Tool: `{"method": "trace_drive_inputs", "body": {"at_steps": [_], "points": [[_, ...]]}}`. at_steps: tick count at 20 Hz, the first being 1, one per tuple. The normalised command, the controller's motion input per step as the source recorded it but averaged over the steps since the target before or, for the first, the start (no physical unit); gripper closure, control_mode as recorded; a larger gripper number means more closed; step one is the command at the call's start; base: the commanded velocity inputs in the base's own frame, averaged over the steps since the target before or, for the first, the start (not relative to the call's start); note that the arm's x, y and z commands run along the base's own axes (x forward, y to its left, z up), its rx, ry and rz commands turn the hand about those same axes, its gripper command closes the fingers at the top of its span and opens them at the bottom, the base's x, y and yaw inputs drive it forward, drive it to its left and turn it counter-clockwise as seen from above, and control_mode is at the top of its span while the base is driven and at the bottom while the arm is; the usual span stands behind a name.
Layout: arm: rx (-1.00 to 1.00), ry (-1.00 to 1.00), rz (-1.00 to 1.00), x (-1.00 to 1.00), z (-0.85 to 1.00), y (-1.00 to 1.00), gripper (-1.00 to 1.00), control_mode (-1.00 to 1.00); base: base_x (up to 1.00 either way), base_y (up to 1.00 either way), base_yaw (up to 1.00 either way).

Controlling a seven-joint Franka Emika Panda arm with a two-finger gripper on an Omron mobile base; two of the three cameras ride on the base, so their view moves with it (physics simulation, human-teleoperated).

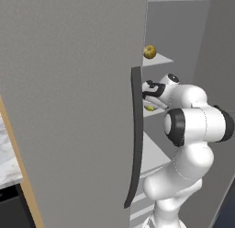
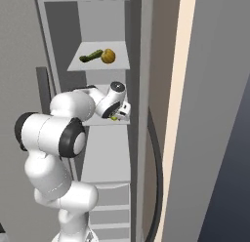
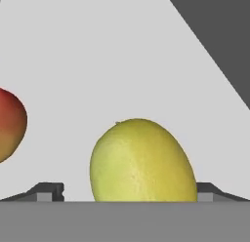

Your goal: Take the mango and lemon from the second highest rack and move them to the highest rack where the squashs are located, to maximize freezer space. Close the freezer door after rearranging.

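Two fruits lie before my open gripper on the second highest rack.

Left to right in the hand view: the mango, red-orange and cut off by the left edge, then the lemon standing right between my fingertips, which are spread wide on either side of it without closing. My arm is bent at the elbow and reaches forward into the cabinet at that shelf's height. From the left base view the freezer door stands open and hides most of the shelves. On the highest rack above sits the squash, beside a long green thing hard to make out.
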Motion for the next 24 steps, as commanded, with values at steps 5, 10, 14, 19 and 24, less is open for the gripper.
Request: {"method": "trace_drive_inputs", "body": {"at_steps": [5,10,14,19,24], "points": [[0.00,-0.04,0.00,0.31,-0.17,-0.07,-1.00,-1.00,0.00,0.00,0.00],[0.00,-0.06,0.00,0.10,-0.20,-0.19,-1.00,-1.00,0.00,0.00,0.00],[0.00,-0.04,0.00,-0.01,-0.40,-0.16,-1.00,-1.00,0.00,0.00,0.00],[-0.03,-0.01,0.00,-0.18,-0.46,-0.05,1.00,-1.00,0.00,0.00,0.00],[0.00,0.00,0.00,-0.20,-0.19,-0.06,1.00,-1.00,0.00,0.00,0.00]]}}
